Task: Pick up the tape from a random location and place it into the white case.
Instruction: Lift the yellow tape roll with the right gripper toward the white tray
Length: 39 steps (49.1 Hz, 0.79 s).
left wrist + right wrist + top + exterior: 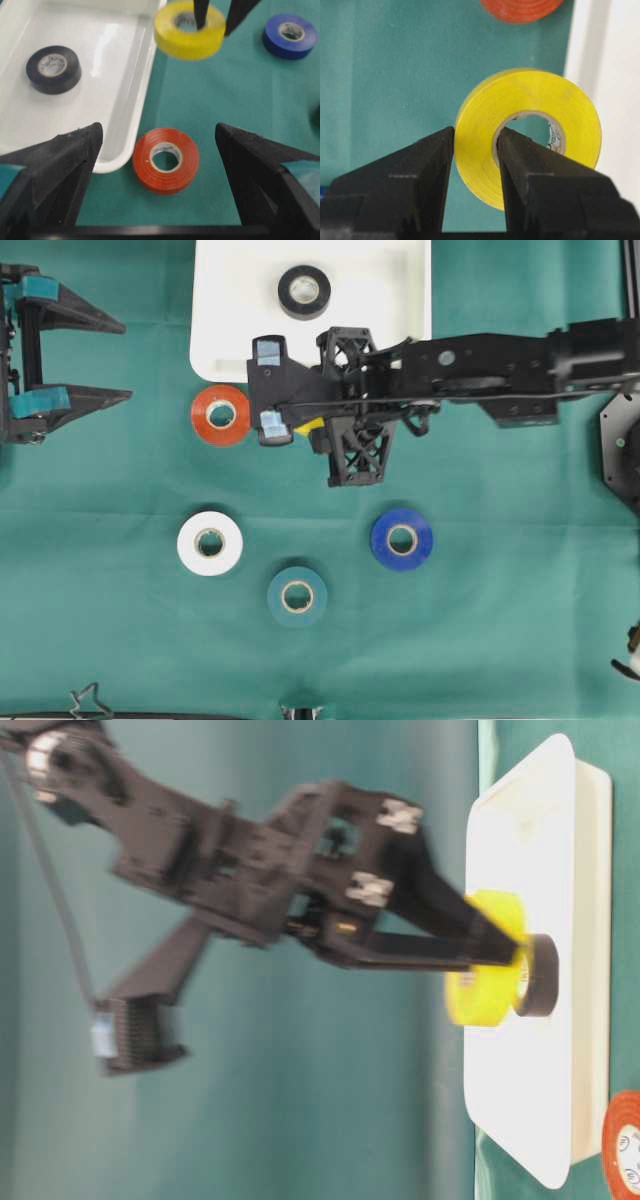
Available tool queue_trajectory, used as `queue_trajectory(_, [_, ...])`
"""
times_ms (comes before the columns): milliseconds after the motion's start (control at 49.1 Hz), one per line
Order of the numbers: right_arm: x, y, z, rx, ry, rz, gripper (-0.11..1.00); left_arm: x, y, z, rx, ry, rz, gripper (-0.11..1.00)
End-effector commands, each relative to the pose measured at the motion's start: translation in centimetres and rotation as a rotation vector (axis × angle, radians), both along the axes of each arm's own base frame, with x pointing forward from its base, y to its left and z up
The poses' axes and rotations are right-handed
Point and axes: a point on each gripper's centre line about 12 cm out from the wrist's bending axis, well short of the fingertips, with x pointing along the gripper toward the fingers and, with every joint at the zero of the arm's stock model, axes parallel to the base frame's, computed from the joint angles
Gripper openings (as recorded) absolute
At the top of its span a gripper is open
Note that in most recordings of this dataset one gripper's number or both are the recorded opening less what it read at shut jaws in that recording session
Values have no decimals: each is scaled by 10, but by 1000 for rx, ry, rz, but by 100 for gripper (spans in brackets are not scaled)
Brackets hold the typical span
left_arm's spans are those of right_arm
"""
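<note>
Right tool point(475, 150) grips yellow tape roll point(530, 130) just beside rim of shallow white plastic case point(125, 120); left tool point(85, 360) wide open, apart.

the yellow tape roll point(530, 135) hangs lifted off the green cloth, tilted, one wall pinched through its core, just beside the white case point(230, 300) near its edge. the white case, a shallow tray with rounded corners, holds a black tape roll point(304, 291) lying flat.
</note>
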Motion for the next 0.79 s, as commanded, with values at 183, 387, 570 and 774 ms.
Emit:
queue_trajectory(183, [-7, -4, 63, -34, -68, -3, 29, 2, 0, 5, -1, -16, 0, 96])
queue_trajectory(387, [-14, -4, 89, -41, -51, -9, 29, 2, 0, 5, -1, -16, 0, 96])
queue_trajectory(570, [-18, -5, 100, -41, -53, -15, 29, 2, 0, 5, -1, -16, 0, 96])
queue_trajectory(774, [-18, -5, 99, -41, -50, -15, 29, 2, 0, 5, -1, -14, 0, 96])
